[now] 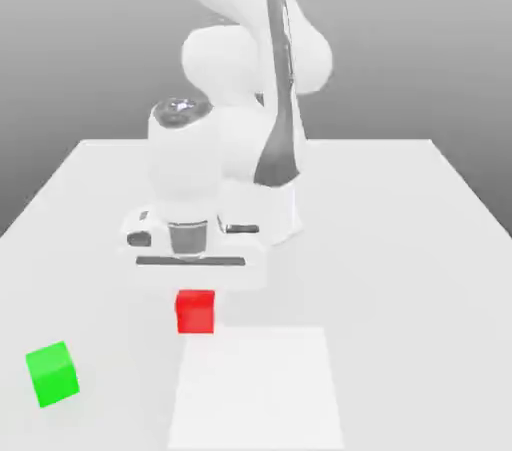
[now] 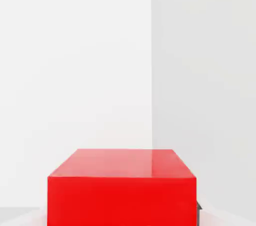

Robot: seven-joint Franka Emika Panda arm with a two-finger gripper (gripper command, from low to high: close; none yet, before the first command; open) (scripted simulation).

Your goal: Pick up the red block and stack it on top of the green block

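The red block [image 1: 195,311] sits directly under my hand, near the middle of the white table. My gripper [image 1: 195,297] has come down over it and is shut on it, the block between the fingers. In the hand view the red block [image 2: 121,187] is very close, and a dark fingertip [image 2: 199,211] presses against its side. I cannot tell whether the block still rests on the table. The green block [image 1: 52,373] stands alone near the front edge at the exterior view's left, well apart from the red one.
The arm's white base [image 1: 275,204] rises behind the hand. A brighter white square patch [image 1: 255,389] lies on the table [image 1: 420,239] in front of the red block, towards the exterior view's right.
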